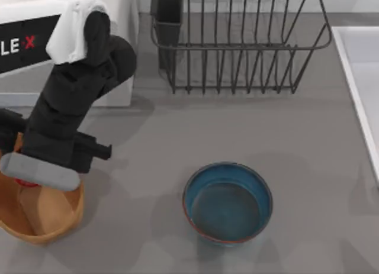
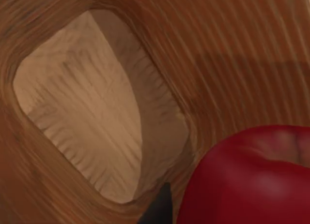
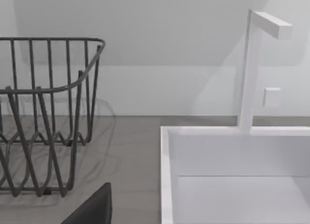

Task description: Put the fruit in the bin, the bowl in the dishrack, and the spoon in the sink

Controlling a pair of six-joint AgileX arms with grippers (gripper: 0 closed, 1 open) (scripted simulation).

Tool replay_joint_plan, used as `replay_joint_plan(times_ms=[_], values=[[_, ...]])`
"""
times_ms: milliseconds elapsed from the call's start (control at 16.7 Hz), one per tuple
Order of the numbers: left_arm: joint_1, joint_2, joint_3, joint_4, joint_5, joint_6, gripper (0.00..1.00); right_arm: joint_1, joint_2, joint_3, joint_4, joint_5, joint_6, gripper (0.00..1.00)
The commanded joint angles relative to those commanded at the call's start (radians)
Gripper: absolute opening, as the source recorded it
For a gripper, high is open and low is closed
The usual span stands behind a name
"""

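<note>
My left gripper (image 1: 26, 180) hangs low over the tan wicker bin (image 1: 44, 226) at the table's front left. It appears shut on the glossy red fruit (image 1: 22, 182). In the left wrist view the fruit (image 2: 252, 180) sits just above the bin's ribbed inside (image 2: 242, 50), beside one dark fingertip (image 2: 157, 210). The blue-teal bowl (image 1: 228, 212) stands upright and empty at the front middle. The wire dishrack (image 1: 237, 47) (image 3: 48, 88) is at the back. The white sink (image 1: 350, 70) (image 3: 167, 175) lies along the right edge. The spoon is out of view. A dark part of my right gripper (image 3: 92, 209) shows near the sink.
A white appliance (image 1: 124, 90) stands at the back left behind my left arm. The rack's black utensil cup (image 1: 169, 16) is at its left corner. A white faucet (image 3: 247, 74) rises behind the sink. Bare grey tabletop lies between bowl, rack and sink.
</note>
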Motion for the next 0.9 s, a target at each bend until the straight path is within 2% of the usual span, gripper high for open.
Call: replay_joint_plan(times_ms=[360, 900], values=[[0.008, -0.006, -0.049, 0.046, -0.004, 0.018, 0.00, 0.000, 0.000, 0.000, 0.000, 0.000, 0.000, 1.00], [0.008, -0.006, -0.049, 0.046, -0.004, 0.018, 0.68, 0.000, 0.000, 0.000, 0.000, 0.000, 0.000, 1.00]])
